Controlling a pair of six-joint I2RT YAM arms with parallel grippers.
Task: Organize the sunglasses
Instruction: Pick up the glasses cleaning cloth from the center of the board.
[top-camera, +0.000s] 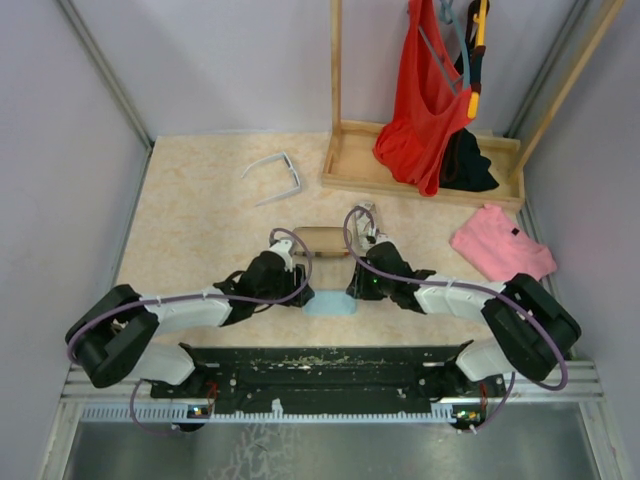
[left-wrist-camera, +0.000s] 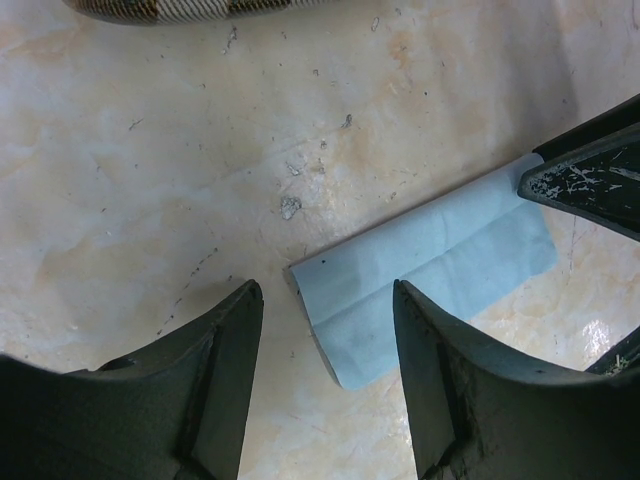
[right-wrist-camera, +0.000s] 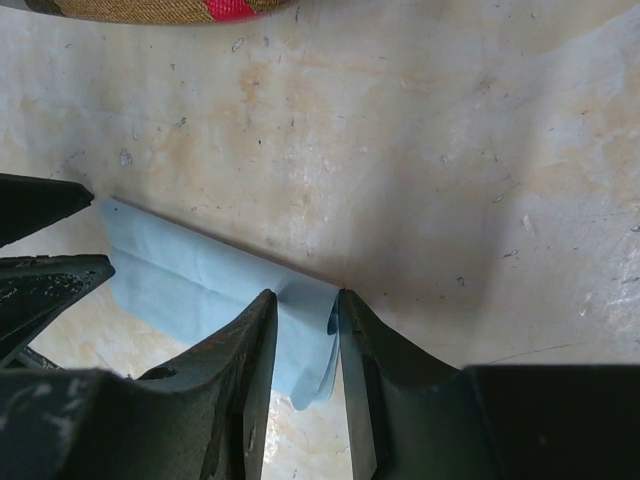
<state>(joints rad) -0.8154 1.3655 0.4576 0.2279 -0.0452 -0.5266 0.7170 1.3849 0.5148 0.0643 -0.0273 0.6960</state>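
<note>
The white-framed sunglasses (top-camera: 272, 175) lie open on the table at the back left, far from both grippers. I cannot make out the dark wire-framed pair. A light blue folded cloth (top-camera: 330, 303) lies between my grippers. My left gripper (left-wrist-camera: 325, 290) is open, its jaws astride the cloth's (left-wrist-camera: 420, 270) near corner. My right gripper (right-wrist-camera: 305, 297) is part open, still closing on the cloth's (right-wrist-camera: 200, 275) other end. The brown-striped case (top-camera: 320, 240) lies just beyond both grippers.
A wooden rack base (top-camera: 345, 165) at the back right carries a hanging red garment (top-camera: 425, 100) and a black one (top-camera: 465, 165). A pink folded cloth (top-camera: 500, 248) lies at the right. Walls close in both sides.
</note>
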